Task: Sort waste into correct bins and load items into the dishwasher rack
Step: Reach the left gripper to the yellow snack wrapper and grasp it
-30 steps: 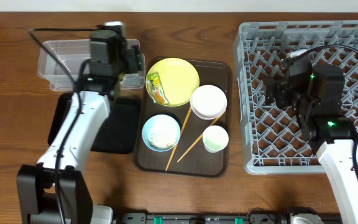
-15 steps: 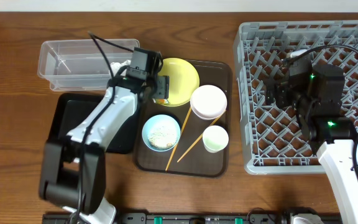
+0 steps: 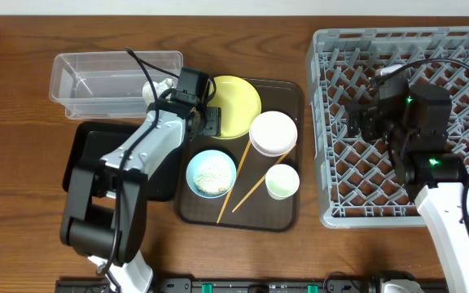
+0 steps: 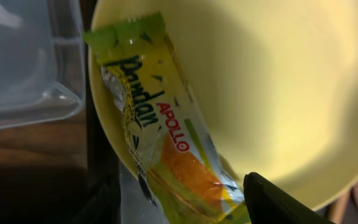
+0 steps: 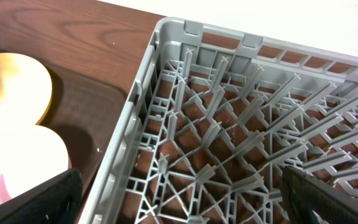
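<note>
Wooden table [image 3: 243, 252]: wrapper [image 4: 154, 143] across plate [image 4: 260, 93] rim

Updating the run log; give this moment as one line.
left pincer: above yellow-green-orange snack wrapper, grip unclear | wrapper: lying across rim of round yellow plate | right pincer: open, empty, over large grey plastic dishwasher rack

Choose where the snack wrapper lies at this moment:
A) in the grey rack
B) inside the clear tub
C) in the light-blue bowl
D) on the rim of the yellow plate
D: in the left wrist view the snack wrapper lies across the rim of the yellow plate, outside the clear tub next to it.
</note>
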`<state>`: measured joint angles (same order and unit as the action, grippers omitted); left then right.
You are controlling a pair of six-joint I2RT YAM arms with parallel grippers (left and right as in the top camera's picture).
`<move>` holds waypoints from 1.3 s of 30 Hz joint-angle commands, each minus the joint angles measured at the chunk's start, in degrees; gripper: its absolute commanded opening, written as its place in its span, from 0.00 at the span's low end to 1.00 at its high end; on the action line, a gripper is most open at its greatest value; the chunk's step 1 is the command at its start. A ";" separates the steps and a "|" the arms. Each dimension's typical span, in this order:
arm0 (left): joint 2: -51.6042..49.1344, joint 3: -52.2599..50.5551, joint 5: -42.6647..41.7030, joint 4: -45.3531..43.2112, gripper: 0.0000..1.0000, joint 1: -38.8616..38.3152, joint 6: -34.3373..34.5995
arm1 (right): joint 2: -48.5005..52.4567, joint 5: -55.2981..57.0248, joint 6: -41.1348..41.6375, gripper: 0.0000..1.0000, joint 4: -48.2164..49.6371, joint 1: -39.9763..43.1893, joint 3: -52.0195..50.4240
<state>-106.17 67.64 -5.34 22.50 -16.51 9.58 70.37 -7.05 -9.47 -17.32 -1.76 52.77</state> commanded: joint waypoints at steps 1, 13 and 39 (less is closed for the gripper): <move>-1.77 0.31 1.09 -0.15 0.66 -0.02 0.81 | -0.28 -0.04 0.83 0.99 -0.07 0.31 1.18; -1.86 0.31 1.07 -2.40 0.47 -0.02 0.81 | -0.28 -0.04 0.83 0.99 -0.09 0.31 1.18; -4.44 0.09 1.07 -4.55 0.37 -0.02 0.81 | -0.28 -0.04 0.83 0.99 -0.09 0.31 1.18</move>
<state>-110.19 67.64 -5.15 18.81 -16.56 10.50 70.37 -7.05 -9.47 -17.34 -1.76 52.77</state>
